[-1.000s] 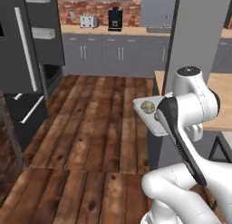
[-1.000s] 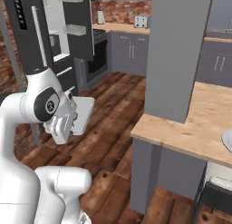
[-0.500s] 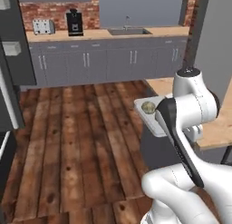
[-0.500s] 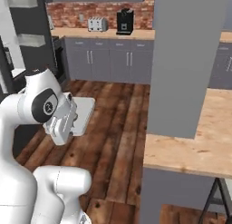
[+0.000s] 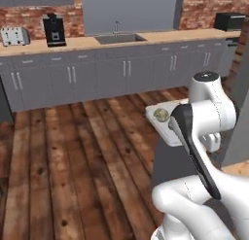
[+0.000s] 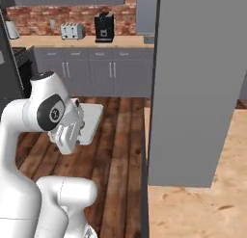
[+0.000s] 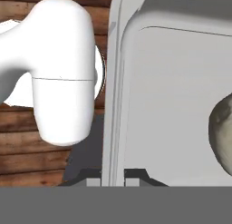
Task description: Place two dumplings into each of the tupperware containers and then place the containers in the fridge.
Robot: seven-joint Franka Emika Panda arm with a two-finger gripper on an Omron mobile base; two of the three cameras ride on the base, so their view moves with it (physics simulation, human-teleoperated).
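Kitchen of red brick and grey cabinets (image 5: 73,81), seen across a dark wooden plank floor (image 5: 58,161). Along the far wall, a pale wooden counter (image 5: 160,37) carrying a toaster (image 5: 14,36) at the left, a black coffee machine (image 5: 53,30) near it, a sink (image 5: 119,38) with its tap further right, and a dark microwave (image 5: 228,21) at the far right end.

Out over the floor, well apart from that counter and clear of every surface: the pale grey-white tupperware container (image 5: 160,122), roughly level, carried in front of the white arm (image 5: 209,103). Gripper (image 7: 112,178) closed on the near rim of the tub, one dark fingertip on each side of its wall, as seen from the hand camera. Nothing else between the fingertips.

Inside the tub, one mottled tan dumpling (image 5: 161,115), lying on the tub's floor toward its far left corner in the left base view. Same dumpling large at the right edge of the hand view, cut off by the frame, apart from the gripped wall. Cannot tell whether a second dumpling lies behind the arm.

From the right base view, tub jutting out to the right of the wrist, above the planks, contents too pale and small to make out. To its right, a tall flat grey panel (image 6: 198,87) close to the camera, with a light wooden worktop (image 6: 193,208) below it
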